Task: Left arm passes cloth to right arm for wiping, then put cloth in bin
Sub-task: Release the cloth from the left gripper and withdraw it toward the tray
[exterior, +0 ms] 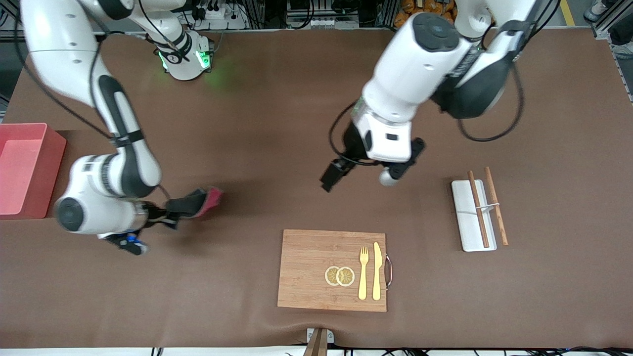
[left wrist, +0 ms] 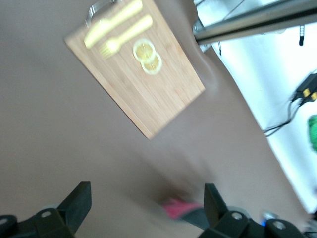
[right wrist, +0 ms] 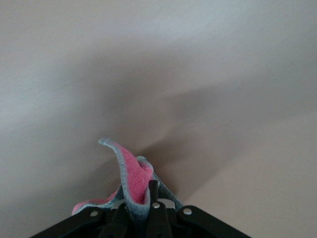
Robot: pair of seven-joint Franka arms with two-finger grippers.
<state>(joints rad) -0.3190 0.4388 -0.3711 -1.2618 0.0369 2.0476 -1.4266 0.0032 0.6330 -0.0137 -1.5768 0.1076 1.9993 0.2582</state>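
Cloth: small floppy cloth (exterior: 198,202), dark grey one side, magenta the other, pinched in the right arm's black gripper (exterior: 170,212), over bare brown table.
Right gripper: clenched on the cloth, which trails off its fingertips toward the open middle of the table.
Bin: pink rectangular plastic box (exterior: 24,170) at the right arm's end of the table; it lies back past the gripper's wrist, away from the cloth's free end.
Left gripper: black, spread and empty (exterior: 358,175), over open table; that arm is moving.
Views: the right wrist and the front show the pinch (right wrist: 136,196); only the front shows the bin.
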